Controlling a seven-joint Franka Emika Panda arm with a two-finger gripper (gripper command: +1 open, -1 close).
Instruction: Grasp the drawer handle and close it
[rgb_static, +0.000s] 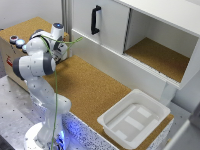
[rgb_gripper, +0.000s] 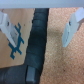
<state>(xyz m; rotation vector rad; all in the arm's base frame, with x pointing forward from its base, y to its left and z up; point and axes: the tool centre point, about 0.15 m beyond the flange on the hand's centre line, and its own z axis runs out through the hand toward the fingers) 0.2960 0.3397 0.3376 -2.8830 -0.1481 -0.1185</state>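
While the white robot arm (rgb_static: 37, 65) is bending over the brown cork bench (rgb_static: 85, 90) on the exterior view's left, its gripper (rgb_gripper: 42, 27) is sitting wide open with nothing in it. In the wrist view, the two pale fingers (rgb_gripper: 71, 29) are standing far apart, and a dark strip (rgb_gripper: 37, 42) is running down between them over the cork. A blue mark (rgb_gripper: 16, 41) is showing beside one finger.

The white cabinet (rgb_static: 150, 35) is standing at the far side of the bench. Its black handle (rgb_static: 95, 20) is sitting upright on a white front panel (rgb_static: 100, 22), well apart from the gripper. To the exterior view's right of that panel, an open space (rgb_static: 160, 52) with a cork floor is showing. A white tray (rgb_static: 134, 119) is resting on the near right part of the bench.
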